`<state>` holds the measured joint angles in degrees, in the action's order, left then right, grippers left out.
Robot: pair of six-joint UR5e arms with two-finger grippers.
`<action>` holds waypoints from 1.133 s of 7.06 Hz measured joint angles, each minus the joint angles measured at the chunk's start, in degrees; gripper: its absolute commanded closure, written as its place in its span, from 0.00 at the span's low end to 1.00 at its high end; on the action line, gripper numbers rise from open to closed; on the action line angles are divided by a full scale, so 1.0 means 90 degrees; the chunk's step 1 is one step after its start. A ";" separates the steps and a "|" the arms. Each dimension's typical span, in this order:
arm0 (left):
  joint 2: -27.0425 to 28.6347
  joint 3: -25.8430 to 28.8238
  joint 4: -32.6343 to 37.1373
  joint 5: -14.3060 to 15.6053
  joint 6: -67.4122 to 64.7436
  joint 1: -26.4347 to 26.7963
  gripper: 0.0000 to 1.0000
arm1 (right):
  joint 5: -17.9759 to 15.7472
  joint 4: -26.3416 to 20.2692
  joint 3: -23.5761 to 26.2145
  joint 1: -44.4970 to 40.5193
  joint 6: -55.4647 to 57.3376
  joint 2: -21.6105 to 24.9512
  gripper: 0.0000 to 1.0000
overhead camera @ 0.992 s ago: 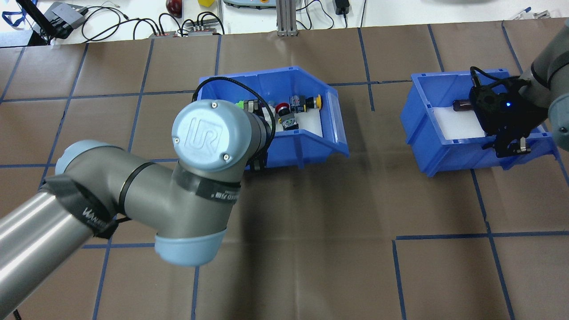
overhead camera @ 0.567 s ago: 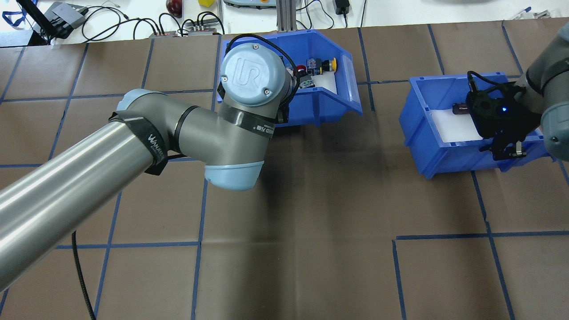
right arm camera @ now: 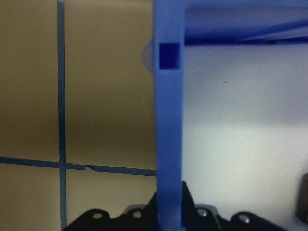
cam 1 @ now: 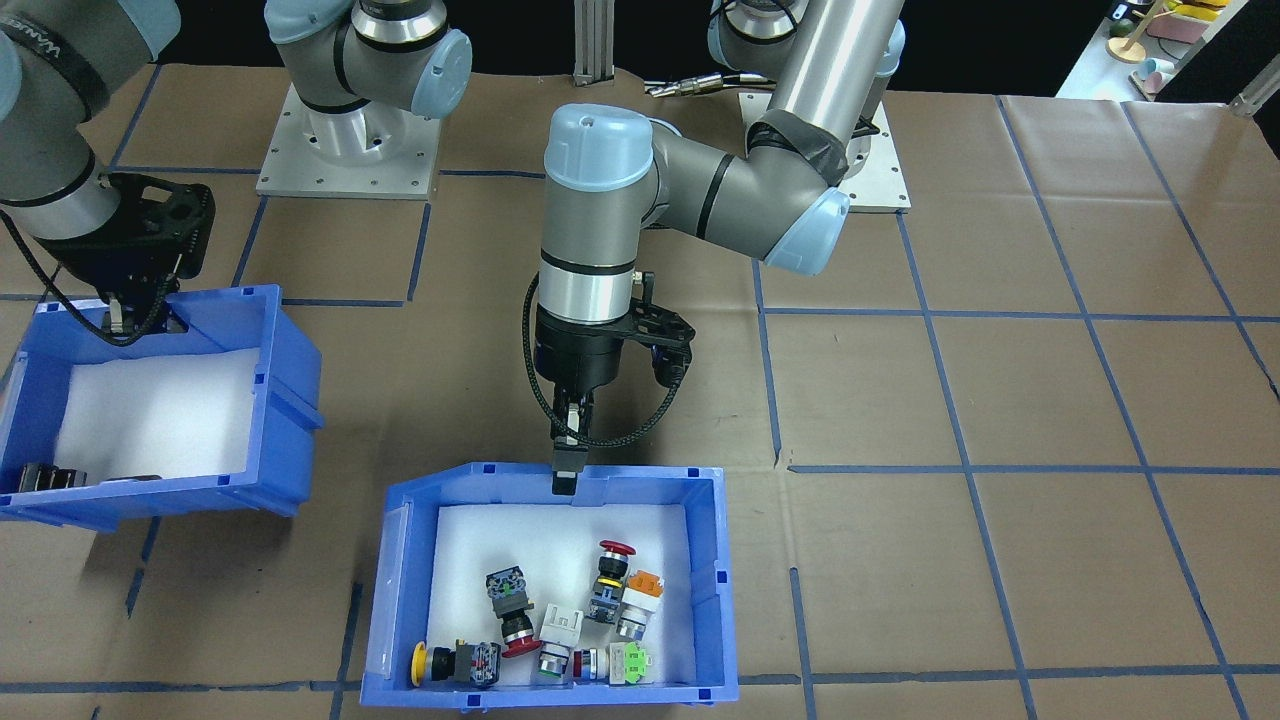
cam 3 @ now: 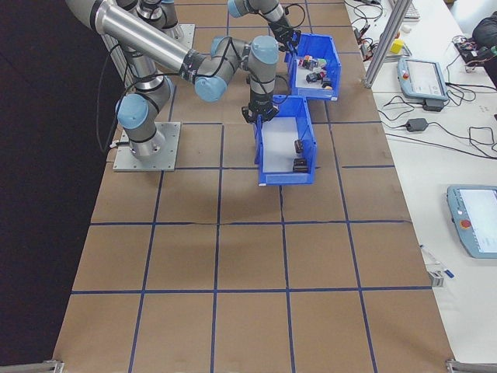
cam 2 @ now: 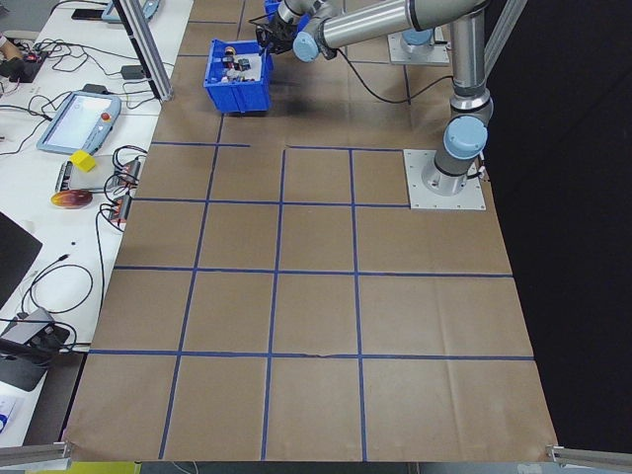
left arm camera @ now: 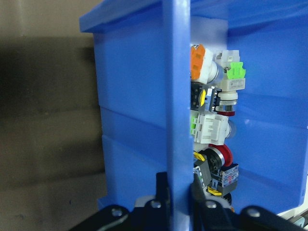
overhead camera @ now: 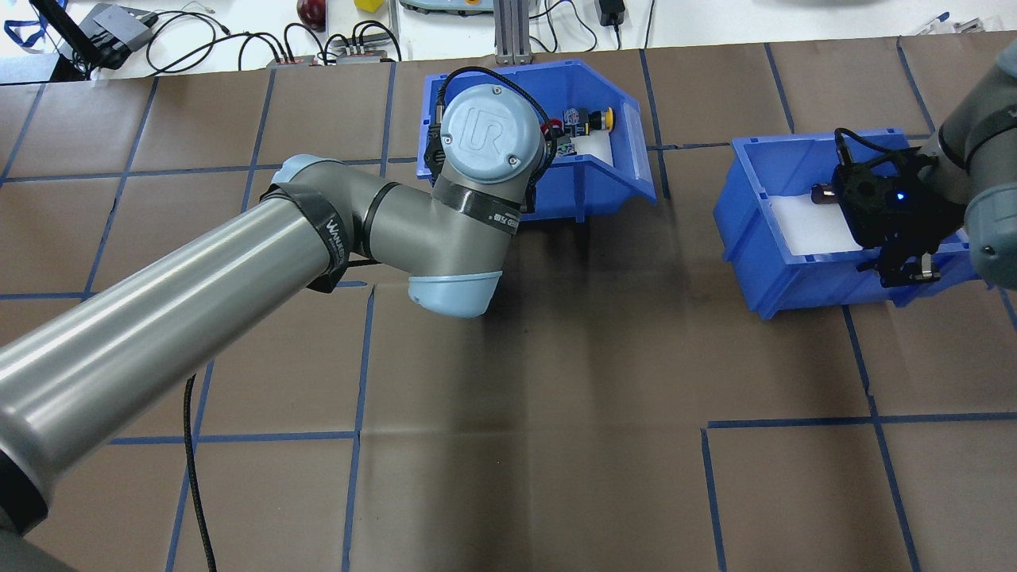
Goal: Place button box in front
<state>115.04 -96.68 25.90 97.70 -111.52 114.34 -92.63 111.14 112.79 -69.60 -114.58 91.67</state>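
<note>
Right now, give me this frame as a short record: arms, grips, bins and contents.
left gripper: shut on the near wall of the button box
right gripper: shut on the rim of the other bin
button box contents: push-button switches with red, yellow, green and orange parts, on white foam
other bin contents: dark cylinders at the wall away from the robot
button box position: farther from the robot than the other bin
surface: table covered in brown paper with blue tape lines

The button box (overhead camera: pixel 612 187) is seen at the desk's (overhead camera: pixel 556 437) far edge, gripped at its near wall by the left gripper (overhead camera: pixel 238 270). A second blue bin (overhead camera: pixel 763 262) is gripped at its near wall by the right gripper (overhead camera: pixel 902 270).
</note>
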 measured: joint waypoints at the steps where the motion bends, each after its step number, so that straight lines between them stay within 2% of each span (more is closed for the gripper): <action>1: 0.0122 0.0007 -0.0178 0.0000 0.0010 0.0016 0.85 | -0.0029 -0.0032 0.0010 0.0001 0.0000 0.0015 0.93; 2: 0.0170 -0.0026 -0.0267 -0.0001 0.0018 0.0050 0.23 | -0.0054 -0.0072 0.0060 0.0001 0.0033 0.0073 0.93; 3: 0.0155 -0.0079 -0.0279 0.0026 0.0017 0.0083 0.01 | -0.0069 -0.0065 0.0218 0.0000 0.0095 0.0215 0.93; 6: -0.0052 -0.0195 0.0005 0.0055 -0.0018 0.0123 0.01 | -0.0077 0.0011 0.1009 -0.0010 0.0404 0.1014 0.92; 7: -0.0435 -0.0216 0.0649 0.0068 0.0048 0.0120 0.01 | -0.0070 0.0011 0.1214 -0.0018 0.0496 0.1249 0.92; 8: -0.0999 -0.0228 0.1701 0.0069 0.0359 0.0102 0.01 | -0.0059 -0.0003 0.1395 -0.0030 0.0634 0.1457 0.92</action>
<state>106.04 -98.74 41.21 98.32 -108.29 115.26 -93.15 111.12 125.34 -69.87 -108.87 104.78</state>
